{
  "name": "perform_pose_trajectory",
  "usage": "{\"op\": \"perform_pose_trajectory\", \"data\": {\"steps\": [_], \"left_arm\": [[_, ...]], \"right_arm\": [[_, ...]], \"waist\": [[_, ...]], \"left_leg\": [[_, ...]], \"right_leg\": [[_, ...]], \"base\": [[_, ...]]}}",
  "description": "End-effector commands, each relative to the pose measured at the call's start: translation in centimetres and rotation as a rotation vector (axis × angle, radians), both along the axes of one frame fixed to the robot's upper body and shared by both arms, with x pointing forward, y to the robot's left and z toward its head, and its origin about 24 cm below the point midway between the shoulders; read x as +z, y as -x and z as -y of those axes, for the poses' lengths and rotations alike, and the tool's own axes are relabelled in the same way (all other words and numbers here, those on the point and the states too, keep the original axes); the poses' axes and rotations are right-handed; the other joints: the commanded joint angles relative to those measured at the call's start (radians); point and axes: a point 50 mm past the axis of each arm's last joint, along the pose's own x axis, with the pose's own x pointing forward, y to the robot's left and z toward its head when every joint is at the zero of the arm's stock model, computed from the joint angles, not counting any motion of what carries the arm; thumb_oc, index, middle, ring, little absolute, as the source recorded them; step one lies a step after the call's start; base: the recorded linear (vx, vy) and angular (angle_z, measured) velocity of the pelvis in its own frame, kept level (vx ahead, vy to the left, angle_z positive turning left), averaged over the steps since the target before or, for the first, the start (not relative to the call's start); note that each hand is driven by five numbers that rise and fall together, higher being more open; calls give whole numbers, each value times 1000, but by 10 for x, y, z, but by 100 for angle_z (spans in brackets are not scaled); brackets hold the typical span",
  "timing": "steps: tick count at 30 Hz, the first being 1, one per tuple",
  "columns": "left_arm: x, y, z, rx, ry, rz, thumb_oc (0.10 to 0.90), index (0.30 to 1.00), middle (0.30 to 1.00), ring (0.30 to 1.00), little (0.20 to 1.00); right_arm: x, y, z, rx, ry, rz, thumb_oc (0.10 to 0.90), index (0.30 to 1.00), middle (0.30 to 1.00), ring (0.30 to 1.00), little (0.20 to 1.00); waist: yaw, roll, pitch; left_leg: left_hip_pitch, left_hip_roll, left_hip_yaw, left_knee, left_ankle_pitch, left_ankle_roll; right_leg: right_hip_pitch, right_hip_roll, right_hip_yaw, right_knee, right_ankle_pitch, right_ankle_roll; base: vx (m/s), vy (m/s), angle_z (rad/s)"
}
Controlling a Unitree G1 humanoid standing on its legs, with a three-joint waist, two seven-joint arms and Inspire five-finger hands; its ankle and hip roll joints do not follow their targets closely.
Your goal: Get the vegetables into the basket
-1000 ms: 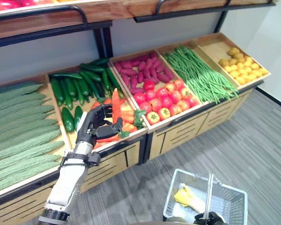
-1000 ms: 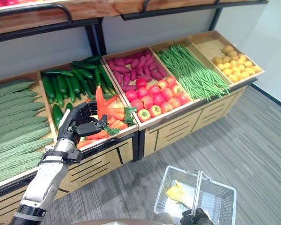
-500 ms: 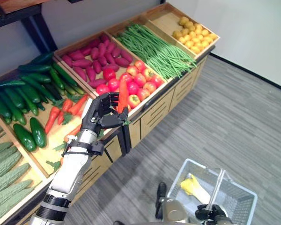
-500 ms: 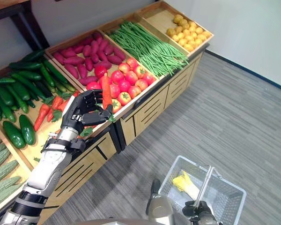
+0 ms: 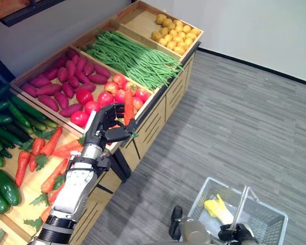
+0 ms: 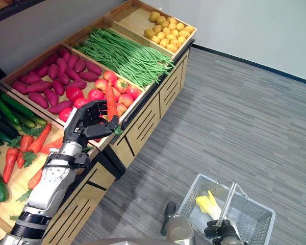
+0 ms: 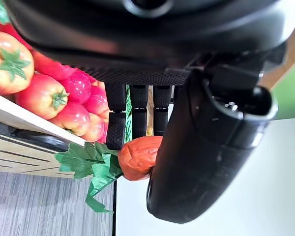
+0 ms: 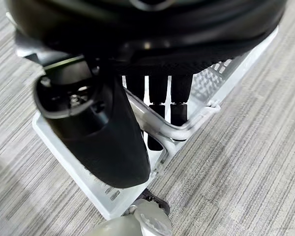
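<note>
Floor: grey striped carpet fills the right and lower part of the frame; a white wall runs along the upper right.
Stand: wooden produce stand runs diagonally from lower left to upper centre, split into bins with slatted fronts.
Bins, far to near: yellow fruit at upper centre; green beans next; purple sweet potatoes with tomatoes in front of them; carrots with leafy tops at left; dark cucumbers at the left edge.
Left hand: left hand sits left of centre, raised above the front edge of the tomato bin, fingers and thumb curled tight around one carrot.
Held carrot: held carrot stands nearly upright out of the fist, tip up, green leaves hanging below the thumb. Left wrist view shows its stalk end pinched between fingers and thumb, leaves trailing beside it.
Basket: white wire basket hangs from the right hand above the carpet at lower right, well apart from the stand.
Basket contents: one yellow vegetable lies inside, near the left wall.
Right hand: right hand at the bottom edge, lower right, fingers wrapped around the basket handle; right wrist view shows the fingers hooked over the metal bar.
</note>
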Motion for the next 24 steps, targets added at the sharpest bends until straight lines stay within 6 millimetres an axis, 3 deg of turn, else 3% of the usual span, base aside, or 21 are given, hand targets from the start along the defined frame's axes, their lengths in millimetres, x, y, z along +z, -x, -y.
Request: {"op": "perform_pose_trajectory", "data": {"steps": [1, 3, 4, 5, 6, 7, 8, 9, 10, 13, 14, 15, 16, 19, 24], "left_arm": [[51, 2, 8, -37, 39, 271, 400, 300, 300, 300, 300], [51, 2, 8, -42, 45, 275, 400, 300, 300, 300, 300], [53, 3, 8, -44, 57, 285, 400, 300, 300, 300, 300], [53, 3, 8, -45, 57, 287, 400, 300, 300, 300, 300], [54, 2, 8, -39, 70, 296, 400, 300, 300, 300, 300], [55, 2, 8, -40, 70, 299, 400, 300, 300, 300, 300], [55, 2, 8, -33, 77, 305, 400, 300, 300, 300, 300], [56, 2, 8, -30, 78, 310, 400, 300, 300, 300, 300], [55, 1, 8, -26, 79, 308, 400, 300, 300, 300, 300], [51, 2, 4, -4, 77, 296, 400, 300, 300, 300, 300], [51, 3, 1, 9, 75, 302, 400, 300, 300, 300, 300], [46, 5, -9, 79, -14, 284, 400, 300, 300, 300, 300], [46, 5, -9, 53, 16, 282, 400, 300, 300, 300, 300], [49, 7, -7, 27, 33, 291, 400, 300, 300, 300, 300], [52, 9, -11, 44, 34, 304, 400, 300, 300, 300, 300]], "right_arm": [[-1, 26, 11, 5, 45, -83, 400, 300, 300, 300, 300], [1, 23, 16, 8, 62, -78, 400, 300, 300, 300, 300], [3, 20, 21, 11, 73, -72, 400, 300, 300, 300, 300], [3, 19, 21, 10, 73, -71, 400, 300, 300, 300, 300], [5, 16, 23, 23, 78, -61, 400, 300, 300, 300, 300], [5, 15, 23, 21, 77, -59, 400, 300, 300, 300, 300], [6, 12, 24, 34, 81, -54, 400, 300, 300, 300, 300], [7, 8, 24, 51, 84, -50, 400, 300, 300, 300, 300], [7, 5, 23, 63, 84, -50, 400, 300, 300, 300, 300], [9, 6, 27, 72, 98, -55, 400, 300, 300, 300, 300], [10, 2, 28, 88, 103, -50, 400, 300, 300, 300, 300], [10, 3, 30, 144, 125, -88, 400, 300, 300, 300, 300], [11, -6, 27, 141, 109, -51, 400, 300, 300, 300, 300], [13, -19, 24, 110, 94, 6, 400, 300, 300, 300, 300], [10, -19, 15, 76, 58, 25, 400, 300, 300, 300, 300]], "waist": [[8, -20, -50], [17, -19, -35], [36, -26, -19], [38, -23, -17], [65, -34, 7], [62, -33, 8], [72, -45, 17], [82, -56, 21], [86, -60, 24], [98, -61, 16], [124, -62, 13], [147, -62, 13], [148, -61, 12], [132, -48, 4], [115, -37, -24]], "left_leg": [[-66, 24, -58, -6, 47, -33], [-101, 59, -63, 85, 74, -67], [-147, 114, -82, 219, 138, -122], [-157, 135, -89, 246, 137, -137], [-205, 143, -175, 333, 188, -154], [-214, 150, -183, 347, 186, -155], [-241, 126, -218, 363, 194, -136], [-287, 92, -294, 365, 166, -120], [-309, 74, -339, 335, 143, -103], [-334, 88, -398, 175, 128, -79], [-359, 60, -496, 104, 123, -72], [-357, 18, -667, 18, 101, -59], [-341, 7, -708, 29, 78, -55], [-309, -13, -654, -7, 78, -42], [-226, -61, -598, -84, 66, -16]], "right_leg": [[88, -59, -32, -46, 10, 140], [102, -43, -27, -63, -11, 130], [123, -21, -17, -83, -30, 112], [126, -8, -18, -89, -34, 104], [143, 7, 8, -114, -45, 87], [145, 11, 4, -119, -45, 84], [140, 8, 2, -124, -31, 72], [139, 5, 29, -136, -29, 73], [138, 5, 53, -143, -24, 80], [136, -11, 104, -167, -5, 117], [135, -16, 139, -175, -2, 127], [129, -22, 217, -170, -6, 137], [125, -22, 258, -162, -13, 139], [116, -22, 305, -172, 9, 135], [133, -40, 338, -186, 20, 157]], "base": [[48, -111, -12], [90, -187, -11], [110, -243, -15], [120, -257, -27], [32, -118, -29], [-4, -83, -32], [-24, -26, -52], [4, 11, -57], [64, 70, -77], [138, 221, -45], [308, 356, -77], [293, 289, -127], [177, 176, -150], [104, 176, -135], [102, 171, -40]]}}
